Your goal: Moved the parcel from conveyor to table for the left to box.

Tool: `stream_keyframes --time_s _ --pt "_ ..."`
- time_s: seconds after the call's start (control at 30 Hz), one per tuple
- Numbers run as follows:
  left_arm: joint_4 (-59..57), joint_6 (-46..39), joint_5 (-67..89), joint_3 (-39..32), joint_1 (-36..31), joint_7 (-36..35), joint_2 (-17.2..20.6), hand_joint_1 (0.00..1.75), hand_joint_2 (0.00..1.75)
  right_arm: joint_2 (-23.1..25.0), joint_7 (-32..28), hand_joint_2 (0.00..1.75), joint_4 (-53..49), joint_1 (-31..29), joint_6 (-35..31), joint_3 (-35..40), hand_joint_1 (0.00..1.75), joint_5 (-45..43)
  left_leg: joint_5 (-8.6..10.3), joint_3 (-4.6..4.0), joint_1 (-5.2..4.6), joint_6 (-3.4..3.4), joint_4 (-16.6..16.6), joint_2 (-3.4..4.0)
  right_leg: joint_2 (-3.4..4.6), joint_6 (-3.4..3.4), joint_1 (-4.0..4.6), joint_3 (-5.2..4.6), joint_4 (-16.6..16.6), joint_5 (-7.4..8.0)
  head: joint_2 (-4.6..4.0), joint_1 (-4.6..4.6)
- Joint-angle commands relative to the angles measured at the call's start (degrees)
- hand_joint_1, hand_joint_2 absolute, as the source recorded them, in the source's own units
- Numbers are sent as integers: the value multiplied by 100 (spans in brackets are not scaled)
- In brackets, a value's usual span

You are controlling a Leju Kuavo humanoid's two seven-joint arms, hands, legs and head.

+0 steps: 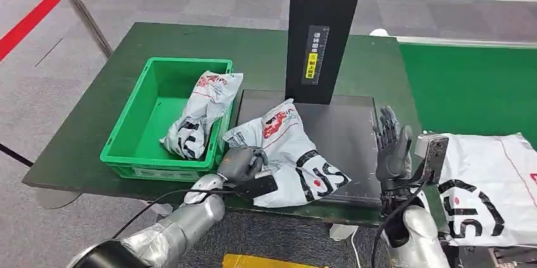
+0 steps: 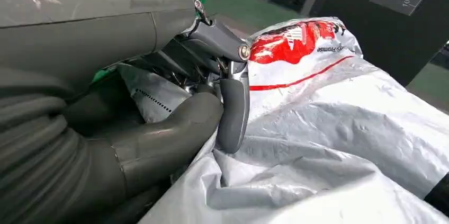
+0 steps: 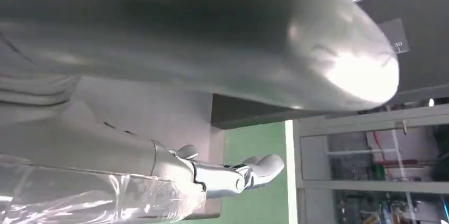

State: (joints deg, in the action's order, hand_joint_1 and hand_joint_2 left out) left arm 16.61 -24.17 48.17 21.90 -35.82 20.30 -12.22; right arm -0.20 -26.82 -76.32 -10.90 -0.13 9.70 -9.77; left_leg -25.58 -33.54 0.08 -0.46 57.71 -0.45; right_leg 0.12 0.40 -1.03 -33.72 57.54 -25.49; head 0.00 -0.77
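A grey and white parcel [image 1: 292,154] with red and black print lies crumpled on the dark pad [image 1: 345,128] in the middle of the green table. My left hand [image 1: 240,161] grips its near left edge. In the left wrist view the thumb and fingers [image 2: 233,107] close on a fold of the parcel's plastic [image 2: 328,128]. My right hand [image 1: 392,147] is raised beside the pad's right edge, fingers spread and holding nothing. In the right wrist view its fingers [image 3: 227,173] stretch out straight. A green box [image 1: 190,61] stands left of the pad with another parcel [image 1: 201,113] leaning inside it.
A black post [image 1: 323,33] with a yellow label rises from the back of the pad. A third parcel [image 1: 491,179] lies on the conveyor at the right, close to my right arm. A red barrier tape [image 1: 28,21] and its pole stand at the far left.
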Motion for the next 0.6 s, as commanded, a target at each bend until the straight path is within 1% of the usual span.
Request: stream_keyframes --time_s 0.03,0.13,0.23,0.27,0.4,0.53,0.6 --pt "-114 -749 735 566 -175 -250 92 175 175 153 56 0 117 -51 -5 -255 0 5 2 -1 8 -2 -6 6 1 -6 9 1 -12 5 0 0" --pt "-114 -749 735 566 -175 -250 92 175 175 153 56 0 117 -51 -5 -255 0 5 2 -1 8 -2 -6 6 1 -6 9 1 -12 5 0 0" --pt "-10 -1032 942 581 -264 -277 96 175 175 165 73 0 161 -47 -4 -236 0 25 0 -3 6 -2 -1 4 0 -5 7 -2 -6 2 0 0" --pt "66 -1199 1150 630 -321 -370 102 175 175 184 74 0 226 -93 -4 -233 0 26 1 -7 3 -2 -1 2 -1 -5 4 -8 -2 1 0 0" --pt "131 -1387 1519 686 -372 -584 122 175 175 197 97 0 258 -126 12 -221 0 59 2 -15 9 -3 -1 6 1 -7 10 -14 -8 6 0 2" --pt "145 -1407 1571 697 -385 -612 126 175 175 199 99 0 266 -128 13 -218 0 60 2 -13 8 -3 -3 9 4 -7 9 -12 -10 6 0 2" --pt "195 -1583 1905 734 -408 -823 145 175 175 196 106 0 285 -136 17 -212 0 64 1 -12 7 -3 -3 10 5 -7 8 -13 -8 5 0 0"
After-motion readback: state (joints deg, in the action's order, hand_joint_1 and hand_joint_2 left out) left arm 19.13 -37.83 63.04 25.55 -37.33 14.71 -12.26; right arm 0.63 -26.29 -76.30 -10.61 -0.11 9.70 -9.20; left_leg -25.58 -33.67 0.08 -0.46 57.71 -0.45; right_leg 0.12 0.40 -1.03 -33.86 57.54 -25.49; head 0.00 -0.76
